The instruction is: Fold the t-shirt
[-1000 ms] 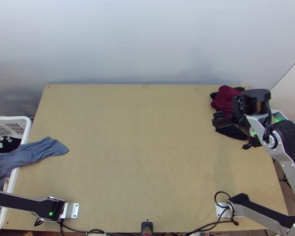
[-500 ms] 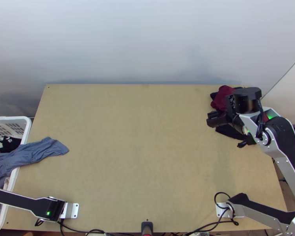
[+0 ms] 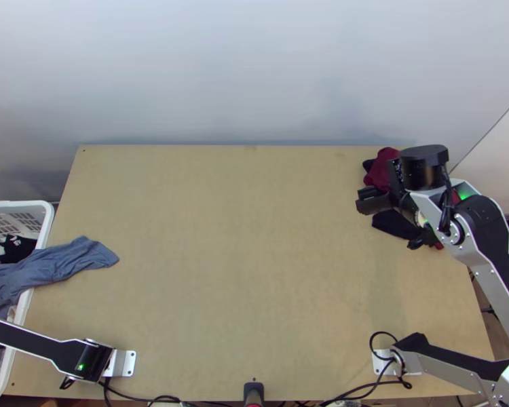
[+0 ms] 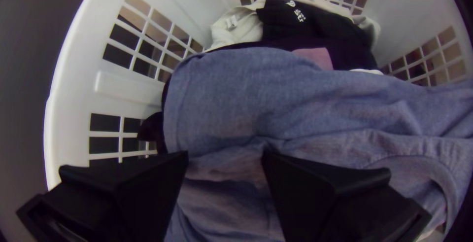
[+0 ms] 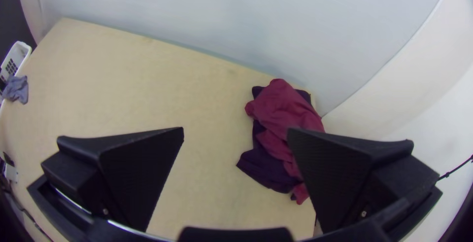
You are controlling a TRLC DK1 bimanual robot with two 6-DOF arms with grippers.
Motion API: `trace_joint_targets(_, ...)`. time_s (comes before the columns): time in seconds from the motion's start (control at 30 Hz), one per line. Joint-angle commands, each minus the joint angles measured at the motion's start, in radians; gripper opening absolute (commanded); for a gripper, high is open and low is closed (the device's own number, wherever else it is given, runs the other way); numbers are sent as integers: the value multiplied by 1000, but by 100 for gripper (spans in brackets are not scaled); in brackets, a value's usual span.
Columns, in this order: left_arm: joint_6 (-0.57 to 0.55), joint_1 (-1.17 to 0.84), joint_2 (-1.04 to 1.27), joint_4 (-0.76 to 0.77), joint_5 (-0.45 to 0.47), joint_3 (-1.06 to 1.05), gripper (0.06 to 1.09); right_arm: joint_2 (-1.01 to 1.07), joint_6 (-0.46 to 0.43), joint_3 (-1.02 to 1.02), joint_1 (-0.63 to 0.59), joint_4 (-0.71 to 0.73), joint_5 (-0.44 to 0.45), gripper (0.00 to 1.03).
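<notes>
Clearly, folding looks unstarted; lifting out, spreading and every fold remain. One blue shirt (image 3: 68,260) lies rumpled in one basket (image 3: 47,227), its end over the rim onto one table (image 3: 241,271). Two claws, both wide: left claw (image 4: 225,157) over the shirt, right claw (image 5: 235,132) near one maroon-and-dark pile (image 5: 283,109)

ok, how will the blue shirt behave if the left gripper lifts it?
Likely floppy: the blue shirt sags in soft creases over the basket rim onto the table. Probably light too, as the cloth looks thin. It may drag on the rim or tug at the other clothes, since it lies across both.
</notes>
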Motion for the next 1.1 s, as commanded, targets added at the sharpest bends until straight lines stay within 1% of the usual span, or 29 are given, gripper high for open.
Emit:
trace_joint_targets(0.0, 1, -13, 36, 43, -8, 5, 63, 28, -6, 22, 0, 1, 14, 98)
trace_joint_targets(0.1, 2, -13, 48, 60, -14, 8, 50, 42, -6, 34, 0, 1, 17, 98)
trace_joint_targets(0.2, 2, -8, 50, 61, -26, 12, 31, 56, -7, 49, 0, 1, 18, 98)
trace_joint_targets(0.3, -7, -2, 35, 50, -26, 12, 20, 68, -9, 59, 0, 1, 21, 98)
trace_joint_targets(0.37, -8, 4, 29, 50, -26, 12, 14, 77, -12, 60, 0, 1, 23, 98)
trace_joint_targets(0.4, -13, 9, 19, 41, -26, 12, 14, 80, -13, 62, 0, 1, 24, 98)
trace_joint_targets(0.47, -40, 15, -13, 4, -20, 13, 10, 88, -16, 69, 2, 1, 24, 98)
trace_joint_targets(0.63, -77, 29, -125, -137, 44, 13, 10, 102, -19, 89, 2, 1, 29, 98)
trace_joint_targets(0.8, -148, 21, -289, -348, 181, 13, 10, 105, -21, 88, -1, 1, 29, 98)
trace_joint_targets(0.83, -165, 15, -330, -404, 222, 13, 10, 105, -22, 88, -3, 1, 29, 98)
trace_joint_targets(0.87, -166, 6, -372, -467, 265, 13, 10, 105, -24, 88, -6, 1, 29, 98)
trace_joint_targets(0.93, -166, -22, -456, -565, 322, 12, 10, 105, -29, 86, -15, -1, 29, 98)
trace_joint_targets(1.07, -182, -96, -628, -692, 416, 10, 10, 94, -32, 86, -40, -5, 29, 98)
